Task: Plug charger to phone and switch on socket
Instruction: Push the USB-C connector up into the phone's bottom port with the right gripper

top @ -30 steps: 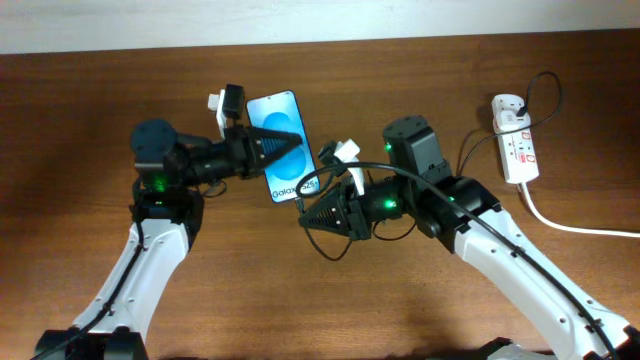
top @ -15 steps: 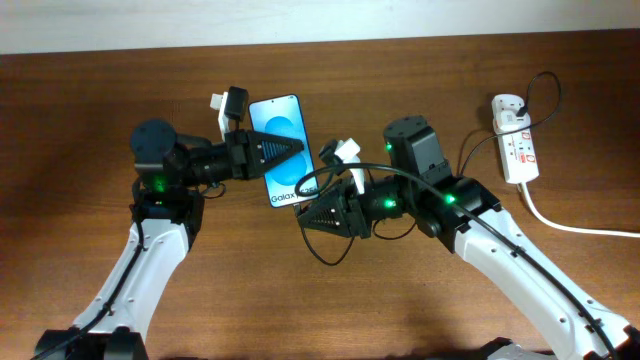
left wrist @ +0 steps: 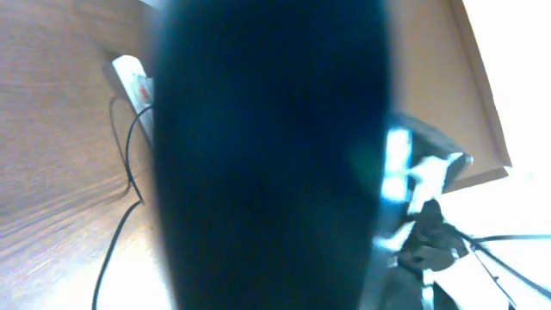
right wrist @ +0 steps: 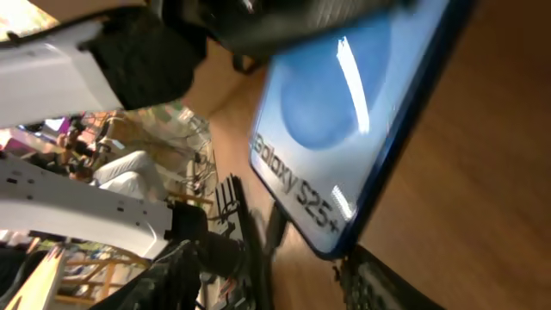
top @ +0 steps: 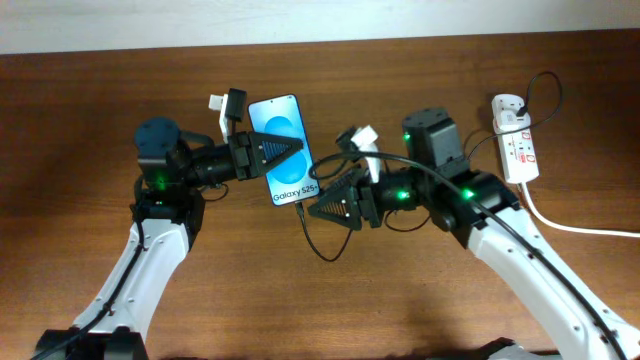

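My left gripper [top: 280,150] is shut on the phone [top: 290,182] and holds it above the table, blue screen up. The phone's dark back [left wrist: 267,155] fills the left wrist view. My right gripper [top: 316,208] is just right of the phone's lower end, with its jaws apart and nothing between them. In the right wrist view the phone [right wrist: 344,129] is close ahead of the gripper [right wrist: 288,275]. The charger cable [top: 322,252] runs from the phone's lower edge [right wrist: 274,228], loops down, then leads to its plug [top: 527,100] at the socket [top: 517,145].
The socket's thick white cord [top: 570,225] runs off to the right edge. The socket [left wrist: 129,73] and the black cable [left wrist: 120,172] also show in the left wrist view. A pale wall borders the table's far edge.
My right gripper has drawn back to the right, away from the phone's lower end, leaving the cable tip at the phone. My left gripper still holds the phone, nearly unmoved.
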Controlling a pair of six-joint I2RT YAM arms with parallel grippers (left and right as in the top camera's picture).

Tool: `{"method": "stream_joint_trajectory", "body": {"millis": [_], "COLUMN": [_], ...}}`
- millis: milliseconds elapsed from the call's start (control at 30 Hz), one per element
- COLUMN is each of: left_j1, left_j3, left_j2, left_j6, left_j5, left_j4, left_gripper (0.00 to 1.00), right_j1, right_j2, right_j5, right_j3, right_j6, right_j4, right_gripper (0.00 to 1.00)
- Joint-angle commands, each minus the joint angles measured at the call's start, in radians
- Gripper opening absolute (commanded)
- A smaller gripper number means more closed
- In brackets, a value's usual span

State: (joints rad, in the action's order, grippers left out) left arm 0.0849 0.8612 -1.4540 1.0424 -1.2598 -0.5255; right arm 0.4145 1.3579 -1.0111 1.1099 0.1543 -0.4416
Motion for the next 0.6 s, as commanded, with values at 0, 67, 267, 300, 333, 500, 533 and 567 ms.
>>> {"method": "stream_joint_trajectory", "body": {"millis": [0, 67, 267, 300, 333, 500, 533, 567], "left_j1": [0.004, 0.004, 0.004, 0.004, 0.004, 0.004, 0.004, 0.004], "left_j3": [0.009, 0.009, 0.009, 0.009, 0.009, 0.009, 0.009, 0.009], "left_j2": [-0.002, -0.002, -0.002, -0.002, -0.002, -0.002, -0.002, -0.002], "left_j6": [-0.031, -0.031, -0.031, -0.031, -0.031, -0.026, -0.026, -0.026], "left_j5": [0.019, 0.019, 0.057, 0.060, 0.060, 0.059, 0.060, 0.060], "left_j4": [-0.003, -0.003, 0.068, 0.068, 0.068, 0.075, 0.075, 0.075], "left_gripper": [0.00, 0.00, 0.00, 0.00, 0.00, 0.00, 0.00, 0.00], "right_j1": [-0.005, -0.005, -0.003, -0.003, -0.003, -0.003, -0.003, -0.003], "right_j2": [-0.075, -0.098, -0.106, -0.107, -0.106, -0.106, -0.106, -0.106], "right_j5": [0.136, 0.332, 0.414, 0.414, 0.414, 0.423, 0.430, 0.467], "right_j3": [0.052, 0.065, 0.195, 0.199, 0.198, 0.198, 0.198, 0.198], "right_j6": [-0.006, 0.014, 0.065, 0.065, 0.065, 0.068, 0.068, 0.069], "right_j4": [0.006, 0.011, -0.001, -0.004, -0.005, -0.008, -0.011, -0.019], "right_gripper": [0.57, 0.58, 0.63, 0.64, 0.64, 0.68, 0.69, 0.70]}}
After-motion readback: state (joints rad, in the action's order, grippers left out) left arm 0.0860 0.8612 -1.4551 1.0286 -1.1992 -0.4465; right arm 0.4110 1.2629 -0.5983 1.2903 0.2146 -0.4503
